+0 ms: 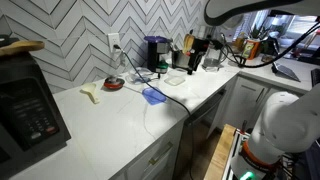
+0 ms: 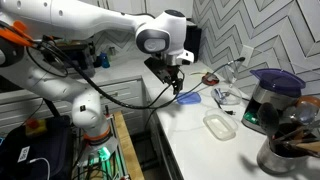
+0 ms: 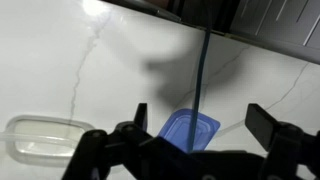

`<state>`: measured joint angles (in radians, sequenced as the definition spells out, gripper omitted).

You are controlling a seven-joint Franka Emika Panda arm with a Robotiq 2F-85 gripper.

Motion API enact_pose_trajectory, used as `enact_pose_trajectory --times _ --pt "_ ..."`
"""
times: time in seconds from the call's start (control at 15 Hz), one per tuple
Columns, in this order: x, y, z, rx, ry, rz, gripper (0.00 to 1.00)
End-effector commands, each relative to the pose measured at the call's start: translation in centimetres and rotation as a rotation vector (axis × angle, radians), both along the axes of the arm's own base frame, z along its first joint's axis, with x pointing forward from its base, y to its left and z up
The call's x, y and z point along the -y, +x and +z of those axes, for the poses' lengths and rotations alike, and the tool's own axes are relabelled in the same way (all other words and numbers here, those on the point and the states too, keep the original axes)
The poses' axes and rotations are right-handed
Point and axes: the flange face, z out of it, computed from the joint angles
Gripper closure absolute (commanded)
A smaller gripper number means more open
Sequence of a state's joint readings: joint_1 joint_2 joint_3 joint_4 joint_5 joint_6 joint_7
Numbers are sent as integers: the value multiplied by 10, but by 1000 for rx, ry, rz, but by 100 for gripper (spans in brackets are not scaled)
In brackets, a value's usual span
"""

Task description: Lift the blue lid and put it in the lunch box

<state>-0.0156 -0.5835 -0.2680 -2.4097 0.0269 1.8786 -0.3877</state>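
The blue lid (image 1: 153,96) lies flat on the white counter near its front edge. It also shows in the other exterior view (image 2: 188,98) and in the wrist view (image 3: 188,130). The lunch box (image 2: 218,125), pale and translucent, sits on the counter beside the lid and apart from it. It shows at the lower left of the wrist view (image 3: 45,135) and faintly in an exterior view (image 1: 176,77). My gripper (image 2: 175,80) hangs open and empty above the lid; the lid shows between its two fingers (image 3: 200,120). A thin blue vertical line crosses the wrist view over the lid.
A round red dish (image 1: 114,84) sits near the wall and also shows in the other exterior view (image 2: 210,78). A dark coffee machine (image 1: 155,52) stands behind. A microwave (image 1: 25,105) and a pale plastic utensil (image 1: 92,91) are on the counter. A utensil holder (image 2: 285,145) stands past the lunch box.
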Motion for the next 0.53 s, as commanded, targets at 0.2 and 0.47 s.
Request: enact_pose_trajectory --times 0.2,0.47 --pt "0 0 1 -1 0 0 0" --pt "6 34 -25 30 -81 -97 0"
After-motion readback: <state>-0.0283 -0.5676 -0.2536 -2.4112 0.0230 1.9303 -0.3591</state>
